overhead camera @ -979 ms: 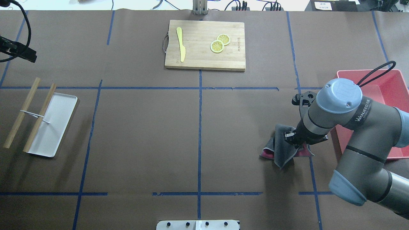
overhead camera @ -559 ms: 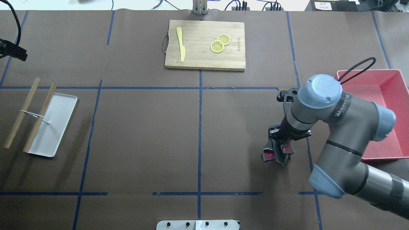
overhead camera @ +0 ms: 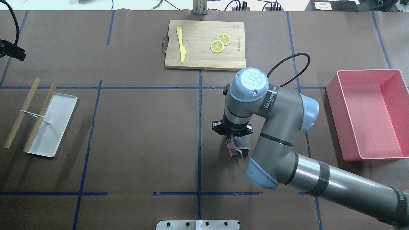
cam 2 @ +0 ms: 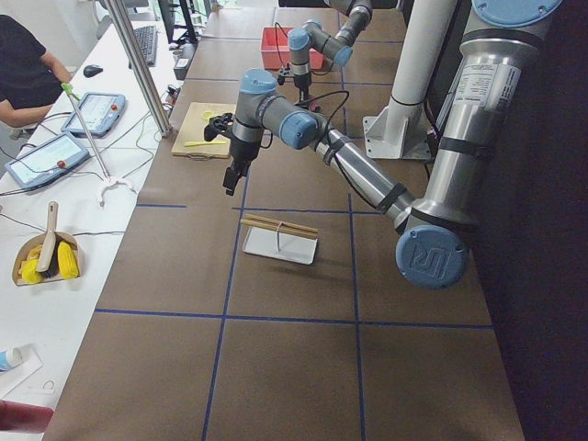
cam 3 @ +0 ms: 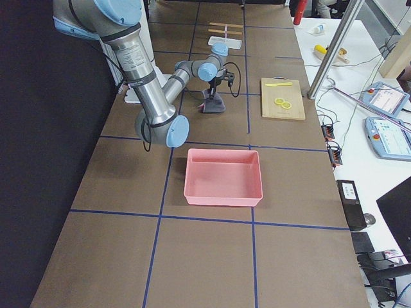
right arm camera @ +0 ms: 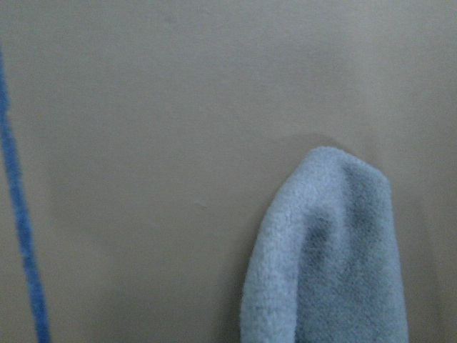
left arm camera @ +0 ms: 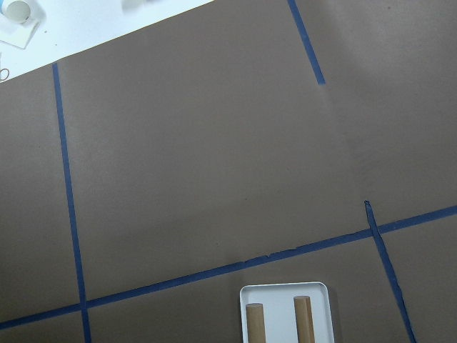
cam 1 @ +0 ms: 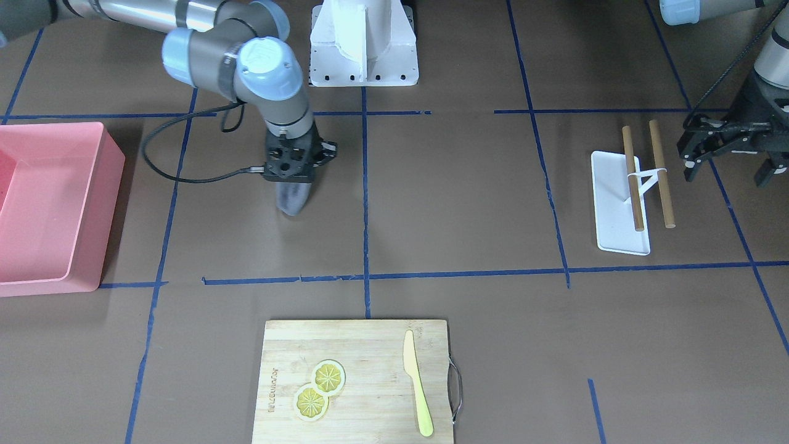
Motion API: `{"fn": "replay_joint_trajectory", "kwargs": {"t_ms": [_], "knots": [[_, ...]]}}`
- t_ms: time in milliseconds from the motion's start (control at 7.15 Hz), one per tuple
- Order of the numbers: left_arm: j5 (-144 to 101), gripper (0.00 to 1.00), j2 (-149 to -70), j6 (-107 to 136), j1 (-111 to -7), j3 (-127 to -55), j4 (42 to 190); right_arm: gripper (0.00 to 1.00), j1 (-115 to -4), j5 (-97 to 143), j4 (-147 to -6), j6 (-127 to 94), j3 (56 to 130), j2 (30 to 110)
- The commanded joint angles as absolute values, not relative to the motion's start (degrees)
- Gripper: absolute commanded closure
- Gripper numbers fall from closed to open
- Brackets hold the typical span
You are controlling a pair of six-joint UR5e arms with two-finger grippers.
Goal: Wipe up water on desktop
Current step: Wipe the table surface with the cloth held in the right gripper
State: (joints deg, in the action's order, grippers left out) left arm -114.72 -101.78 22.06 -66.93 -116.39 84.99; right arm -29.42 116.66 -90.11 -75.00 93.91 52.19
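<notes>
The desktop (overhead camera: pixel 143 127) is dark brown with blue tape lines; I see no water on it. My right gripper (overhead camera: pixel 232 134) points down just right of the centre tape line, shut on a grey and pink cloth (overhead camera: pixel 238 148) that hangs bunched beneath it, touching the desktop. The cloth also shows in the front view (cam 1: pixel 291 198) under the gripper (cam 1: pixel 290 182), and in the right wrist view (right arm camera: pixel 328 257). My left gripper (cam 1: pixel 727 171) hovers open and empty at the table's far left, beside the white tray.
A bamboo cutting board (overhead camera: pixel 204 60) with two lemon slices and a yellow knife lies at the back centre. A pink bin (overhead camera: pixel 334 105) stands at the right. A white tray (overhead camera: pixel 51 127) with two wooden sticks lies at the left.
My right arm has swept left with the cloth, from beside the pink bin to near the centre tape line. The cloth has bunched up. The left gripper has shifted slightly leftward.
</notes>
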Motion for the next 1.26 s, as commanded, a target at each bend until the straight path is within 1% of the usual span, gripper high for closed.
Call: {"fn": "replay_joint_trajectory", "kwargs": {"t_ms": [0, 140, 280, 420, 839, 979, 1119], "knots": [[-117.0, 0.00, -101.5, 22.1, -67.0, -116.5, 85.0, 1.00, -28.7, 116.6, -78.6, -80.7, 85.9, 48.4], [-117.8, 0.00, -101.6, 22.1, -67.1, -116.5, 85.0, 1.00, -28.8, 117.2, -78.3, -80.6, 86.2, 49.6], [-117.8, 0.00, -101.6, 22.1, -67.1, -116.5, 85.0, 1.00, -30.0, 118.6, -78.2, -79.9, 89.1, 53.8], [-117.8, 0.00, -101.6, 22.1, -67.1, -116.5, 85.0, 1.00, -32.6, 121.0, -78.3, -78.3, 95.2, 60.8], [-117.8, 0.00, -101.6, 22.1, -67.5, -116.5, 85.0, 1.00, -37.5, 122.9, -78.1, -65.2, 103.8, 76.3], [-117.8, 0.00, -101.6, 22.1, -67.6, -116.6, 85.0, 1.00, -38.1, 122.9, -77.8, -61.6, 105.9, 80.4], [-117.8, 0.00, -101.6, 22.1, -67.7, -116.6, 85.0, 1.00, -37.7, 122.4, -77.9, -61.3, 106.0, 80.7]]}}
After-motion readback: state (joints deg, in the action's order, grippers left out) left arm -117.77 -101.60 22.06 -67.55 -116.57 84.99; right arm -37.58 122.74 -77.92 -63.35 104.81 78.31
